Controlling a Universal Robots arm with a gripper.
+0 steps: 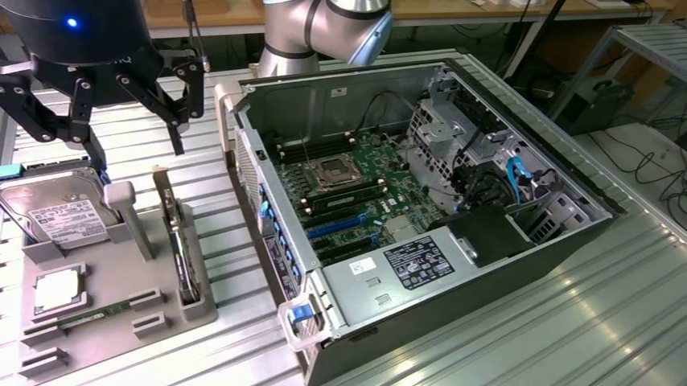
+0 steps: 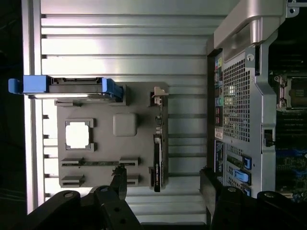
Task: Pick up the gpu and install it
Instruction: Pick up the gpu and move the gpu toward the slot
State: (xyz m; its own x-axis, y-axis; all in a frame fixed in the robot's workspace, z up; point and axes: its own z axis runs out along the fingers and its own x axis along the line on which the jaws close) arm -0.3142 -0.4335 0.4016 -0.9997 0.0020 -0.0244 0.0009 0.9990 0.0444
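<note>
Pincer (image 1: 108,129) first: I saw it spread wide and holding nothing, hanging in the air over the far end of the grey holder tray (image 1: 108,338). Through the wrist camera the pincer (image 2: 163,181) had its dark fingers (image 2: 118,179) standing well apart, and the graphics card (image 2: 157,160) lay below the gap between them, untouched.

From the exterior view, the graphics card (image 1: 178,241) stood on its thin edge in a slot of the tray, showing as a dark sliver along the tray's side nearest the computer case (image 1: 322,104). It was on the exterior view's right of the tray, just beside the case wall but apart from it.

On the same tray I could make out a hard drive (image 1: 59,213) with a white label at the exterior view's left, a square processor chip (image 1: 56,291) nearer the camera, and a narrow memory stick (image 1: 108,310) standing on its edge beside the chip. A grey upright post (image 1: 121,205) stood between the drive and the card.

The case lay on its side with the panel off, its green main board (image 1: 355,189) exposed. Tray and case both rested on a ribbed metal table (image 1: 580,322).
</note>
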